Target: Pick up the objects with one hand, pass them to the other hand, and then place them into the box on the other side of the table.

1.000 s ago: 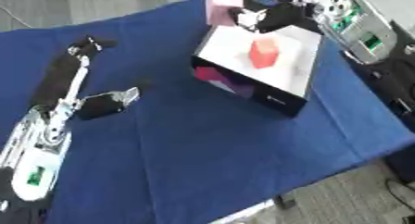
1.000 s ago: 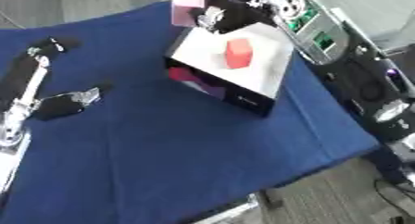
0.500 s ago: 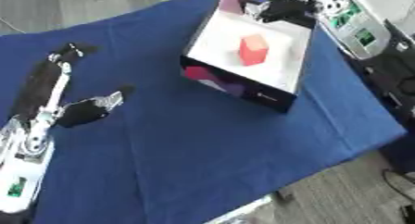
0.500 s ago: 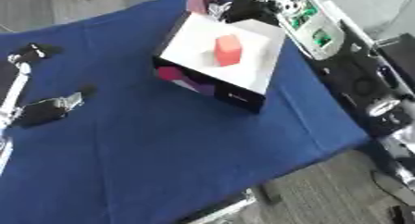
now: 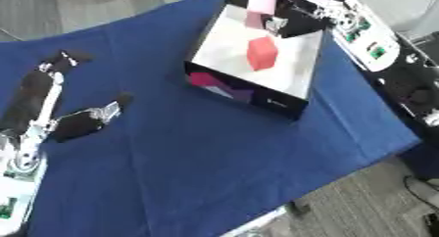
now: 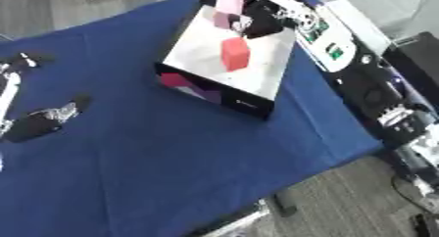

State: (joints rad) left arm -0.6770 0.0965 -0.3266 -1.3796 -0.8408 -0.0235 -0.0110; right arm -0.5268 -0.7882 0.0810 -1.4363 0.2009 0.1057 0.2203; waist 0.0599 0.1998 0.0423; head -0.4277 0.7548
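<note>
A black-walled box with a white floor stands at the far right of the blue table. A red block stands on its floor. At the box's far corner a pink block is upright above the rim, and my right hand comes in from the upper right, its fingers curled against the block's side. My left hand is held above the cloth at the left, fingers relaxed, nothing in it.
A long black and white finger of my left hand is spread wide. The white and black parts at the right are my right arm. Grey floor shows past the table's near right edge.
The whole picture has shifted, so the camera has moved. My right hand and the pink block have moved but are still near the box's far corner. The left hand has not moved.
</note>
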